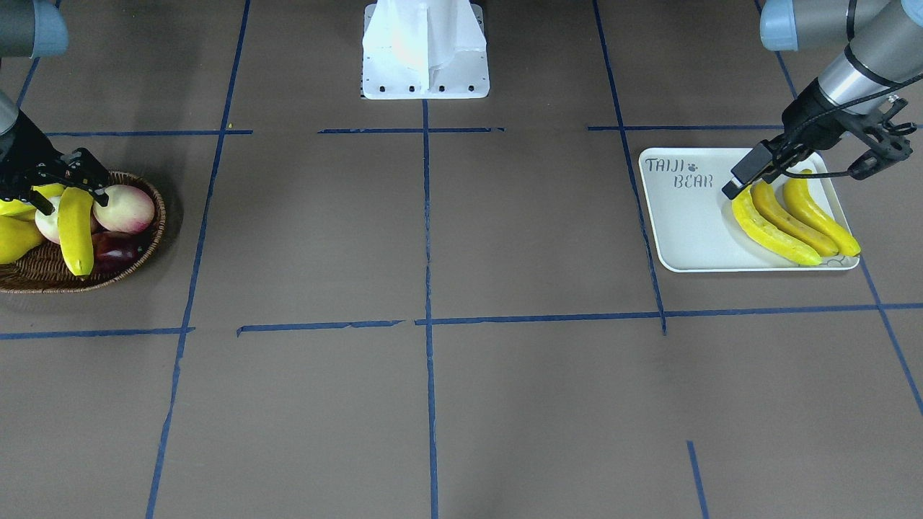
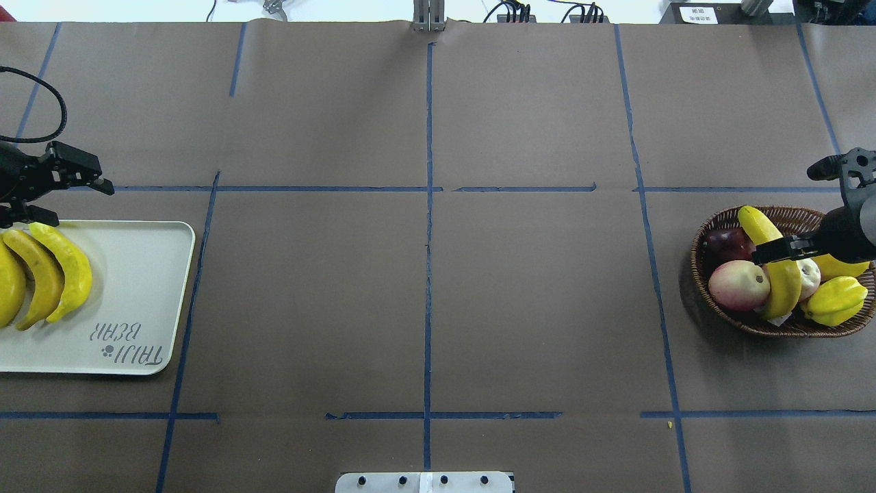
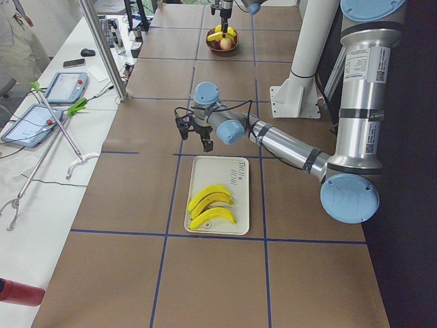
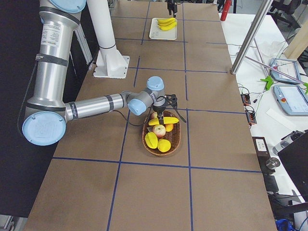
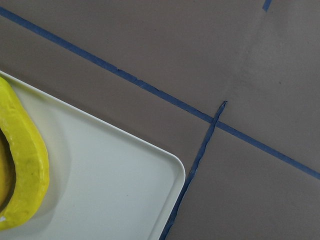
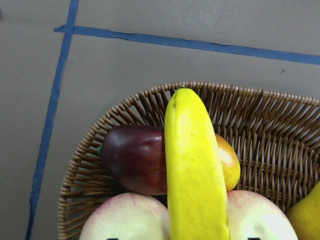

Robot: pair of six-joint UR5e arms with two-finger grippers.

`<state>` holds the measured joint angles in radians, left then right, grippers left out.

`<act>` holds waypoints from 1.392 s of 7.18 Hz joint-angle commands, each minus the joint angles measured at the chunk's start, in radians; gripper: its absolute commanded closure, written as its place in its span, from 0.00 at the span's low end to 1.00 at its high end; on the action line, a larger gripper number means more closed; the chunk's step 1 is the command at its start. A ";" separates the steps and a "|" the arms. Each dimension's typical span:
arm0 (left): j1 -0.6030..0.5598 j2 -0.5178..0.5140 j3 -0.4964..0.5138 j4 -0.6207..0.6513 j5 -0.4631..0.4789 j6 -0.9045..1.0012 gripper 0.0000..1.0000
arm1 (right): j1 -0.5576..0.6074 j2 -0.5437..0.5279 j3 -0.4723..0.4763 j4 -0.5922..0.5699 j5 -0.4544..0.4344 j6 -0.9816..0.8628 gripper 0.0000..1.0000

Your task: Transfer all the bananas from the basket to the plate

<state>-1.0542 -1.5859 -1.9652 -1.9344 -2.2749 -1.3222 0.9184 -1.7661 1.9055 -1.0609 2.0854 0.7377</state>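
1 banana [image 2: 780, 281] lies in the basket [image 2: 698, 253], on top of the other fruit. The right fingers [image 2: 783, 250] are right over it. They are wide, with 1 finger on each side of the banana near its middle. They do not seem to press it yet. The wrist view shows the banana running straight out from between the fingers, so they cross its long side. That is a good way to pinch it.

The right arm is the near one. The left fingers [image 2: 79, 203] are far off at the other end of the tabletop [image 2: 424, 308], wide and empty, above the far edge of the plate [image 2: 137, 287].

3 bananas [image 2: 44, 274] lie side by side on the plate, 1 of them more orange.

The banana is long, bent, smooth and bright yellow, so it may slip. The basket is brown and woven. Round pink fruit [image 2: 739, 285] touches the banana on both sides, and a dark red fruit [image 2: 727, 244] sits under it. The plate is flat, pale and smooth, with round corners.
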 commanded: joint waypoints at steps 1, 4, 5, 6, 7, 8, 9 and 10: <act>0.000 0.001 -0.003 0.000 0.000 0.000 0.00 | -0.013 -0.024 -0.012 0.004 -0.001 0.002 0.21; 0.000 0.001 -0.003 0.000 0.002 -0.002 0.00 | -0.013 -0.036 -0.013 0.004 0.001 0.003 0.83; 0.000 0.001 -0.003 0.000 0.002 -0.002 0.00 | -0.012 -0.035 -0.006 0.004 0.018 0.003 1.00; 0.002 0.001 -0.003 0.000 0.002 -0.002 0.00 | -0.012 -0.032 0.013 -0.002 0.024 0.003 1.00; 0.002 0.001 -0.003 0.000 0.002 -0.002 0.00 | -0.003 -0.035 0.041 -0.005 0.048 0.003 1.00; 0.002 0.001 -0.003 0.000 0.000 -0.002 0.00 | 0.041 -0.029 0.062 -0.014 0.083 0.003 1.00; 0.008 0.001 -0.003 0.000 0.002 -0.002 0.00 | 0.087 -0.026 0.082 -0.017 0.125 0.003 1.00; 0.017 -0.002 -0.003 -0.002 0.002 -0.002 0.00 | 0.117 -0.006 0.092 -0.020 0.181 0.003 1.00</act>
<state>-1.0458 -1.5854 -1.9681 -1.9347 -2.2737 -1.3238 0.9935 -1.7883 1.9801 -1.0770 2.2064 0.7409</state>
